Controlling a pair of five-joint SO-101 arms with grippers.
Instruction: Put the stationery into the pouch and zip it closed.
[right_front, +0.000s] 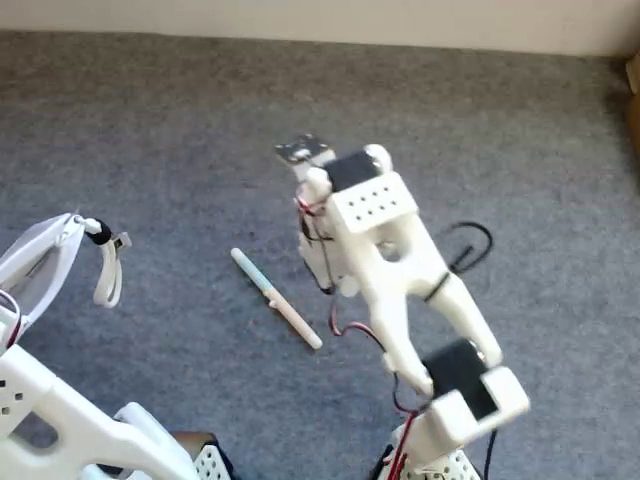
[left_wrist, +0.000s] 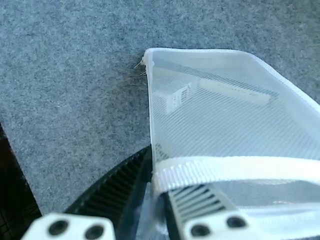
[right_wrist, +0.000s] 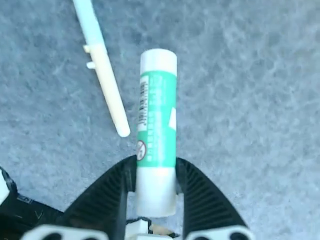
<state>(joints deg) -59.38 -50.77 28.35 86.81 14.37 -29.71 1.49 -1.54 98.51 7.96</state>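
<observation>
Counting from the left, I am seeing one white mesh pouch (left_wrist: 225, 125) at the left side of the grey carpet (right_front: 150, 120), with my left gripper (left_wrist: 157, 175) pinching its banded edge. Two pale items (left_wrist: 172, 95) are showing through the mesh. One pen (right_front: 275, 297) is lying on the carpet in the middle. My right gripper (right_wrist: 156, 185) is clamping one glue stick (right_wrist: 156, 125), and its green label (right_wrist: 160, 145) is carrying print too small for me to read.
</observation>
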